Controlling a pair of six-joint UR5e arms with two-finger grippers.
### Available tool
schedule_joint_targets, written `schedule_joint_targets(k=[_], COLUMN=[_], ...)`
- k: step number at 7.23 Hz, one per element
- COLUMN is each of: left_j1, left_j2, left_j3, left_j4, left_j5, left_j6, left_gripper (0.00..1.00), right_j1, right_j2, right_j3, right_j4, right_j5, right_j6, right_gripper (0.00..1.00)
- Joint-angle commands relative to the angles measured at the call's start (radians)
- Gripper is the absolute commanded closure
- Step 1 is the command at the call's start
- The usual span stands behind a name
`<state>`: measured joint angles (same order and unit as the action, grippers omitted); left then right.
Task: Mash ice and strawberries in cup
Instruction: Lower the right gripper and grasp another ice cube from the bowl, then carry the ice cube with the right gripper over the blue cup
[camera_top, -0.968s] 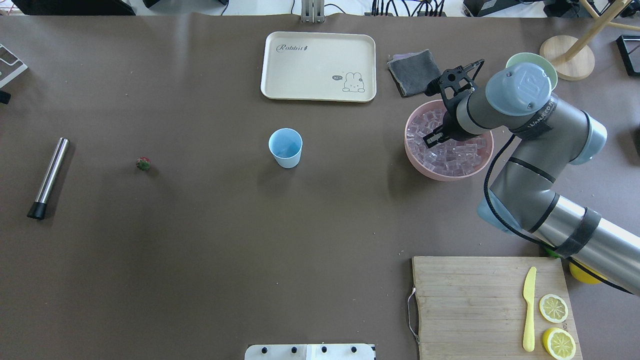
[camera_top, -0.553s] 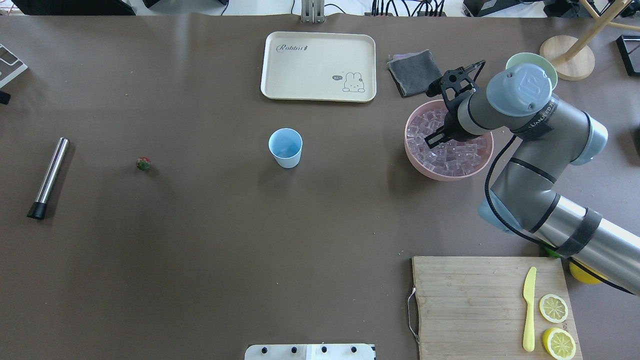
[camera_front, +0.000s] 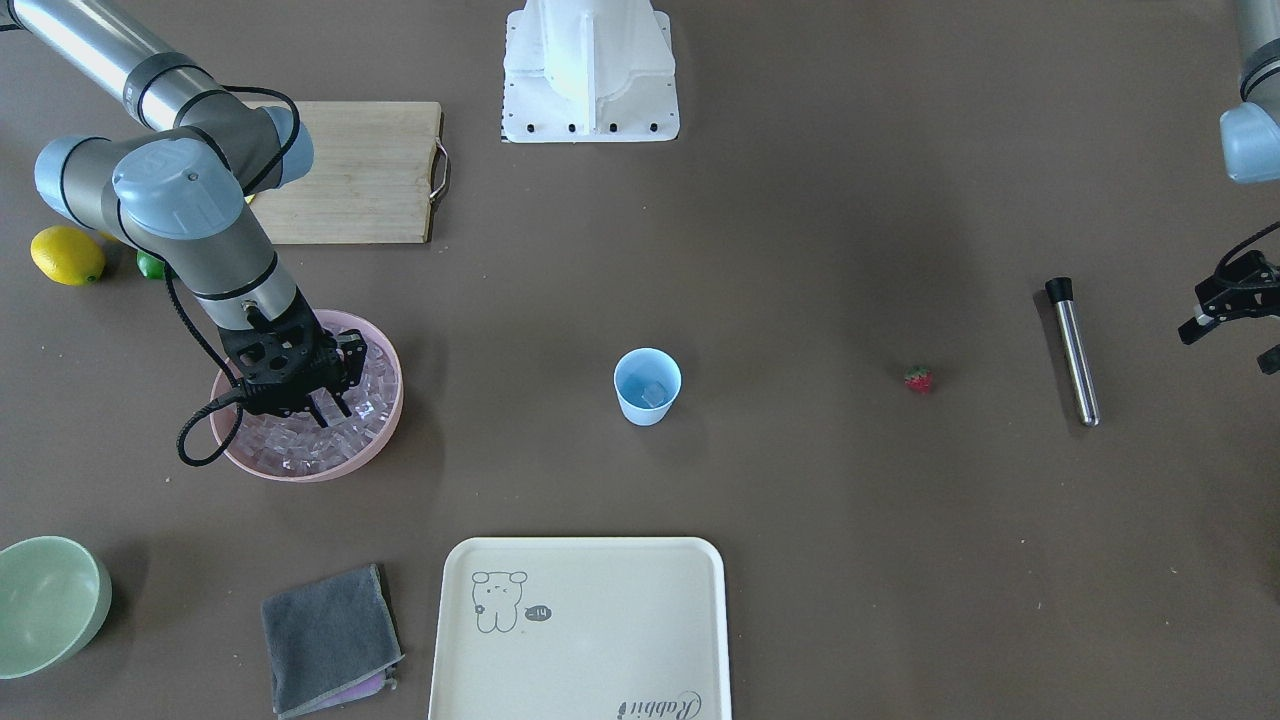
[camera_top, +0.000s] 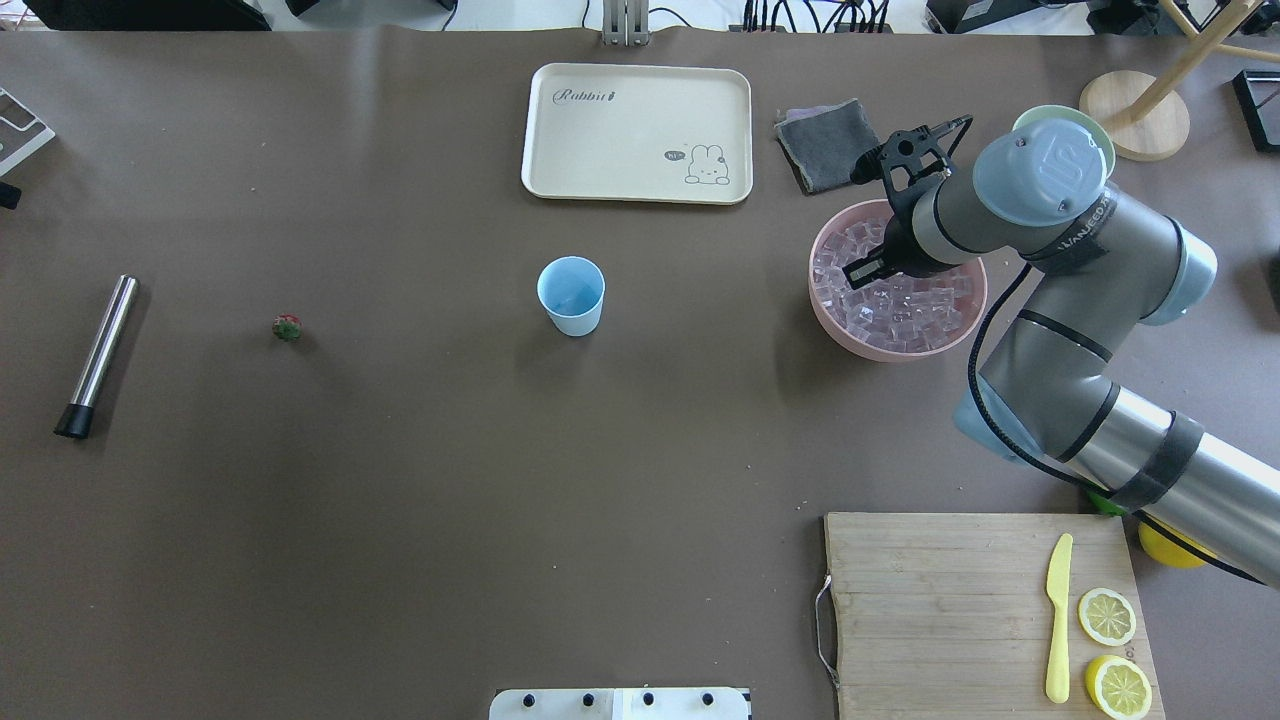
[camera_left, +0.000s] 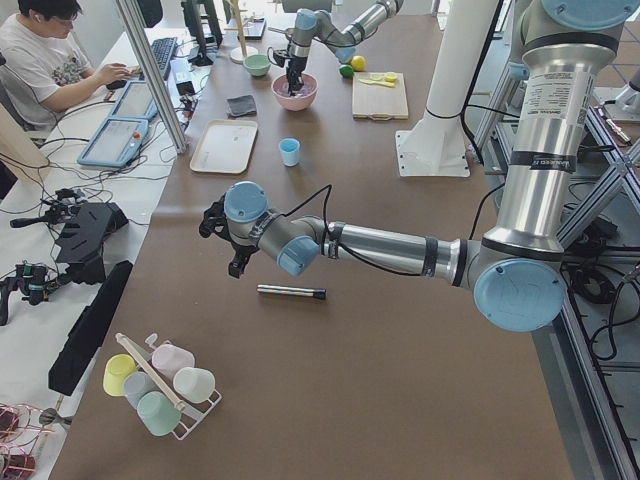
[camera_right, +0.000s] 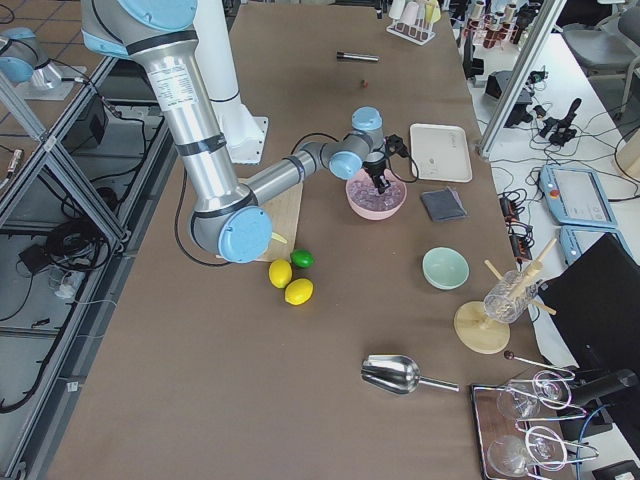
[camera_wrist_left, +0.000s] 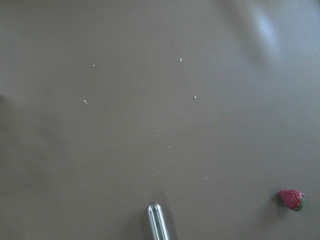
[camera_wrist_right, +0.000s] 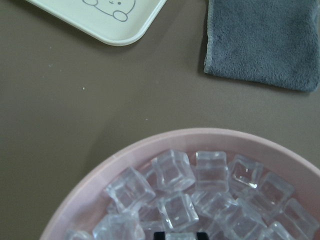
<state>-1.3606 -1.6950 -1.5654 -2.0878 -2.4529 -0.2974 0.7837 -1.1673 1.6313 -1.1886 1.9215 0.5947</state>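
The light-blue cup (camera_top: 571, 295) stands mid-table with one ice cube in it (camera_front: 655, 393). The pink bowl (camera_top: 835, 335) on the right is full of ice (camera_top: 905, 320). My right gripper (camera_top: 862, 270) reaches down into the bowl, its fingertips (camera_wrist_right: 160, 236) close together among the cubes, apparently shut on one. The strawberry (camera_top: 287, 327) lies on the table to the left. A steel muddler (camera_top: 97, 355) lies farther left. My left gripper (camera_front: 1230, 325) hovers open and empty beyond the muddler, near the table's left end.
A cream tray (camera_top: 636, 132) and a grey cloth (camera_top: 825, 143) lie at the far side. A pale green bowl (camera_front: 50, 600) sits beyond the pink bowl. A cutting board (camera_top: 940, 600) holds a yellow knife and lemon halves.
My right gripper has barely moved. The cup, strawberry and muddler have not moved.
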Motion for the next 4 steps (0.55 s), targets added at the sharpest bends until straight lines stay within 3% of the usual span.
schedule_joint_targets(k=[1, 3, 4], left_j1=[0.0, 0.002, 0.002], left_j2=[0.0, -0.003, -0.003], left_j3=[-0.001, 0.001, -0.002], left_j4=[0.0, 0.0, 0.0], left_j5=[0.0, 0.0, 0.0], left_j6=[0.0, 0.0, 0.0], left_gripper=[0.03, 0.03, 0.03], right_j1=[0.046, 0.042, 0.032], right_j2=[0.09, 0.228, 0.288], right_j3=[0.045, 0.056, 0.042], right_j4=[-0.136, -0.332, -0.351], right_j5=[0.078, 0.077, 0.074], right_j6=[0.028, 0.068, 0.136], right_gripper=[1.0, 1.0, 1.0])
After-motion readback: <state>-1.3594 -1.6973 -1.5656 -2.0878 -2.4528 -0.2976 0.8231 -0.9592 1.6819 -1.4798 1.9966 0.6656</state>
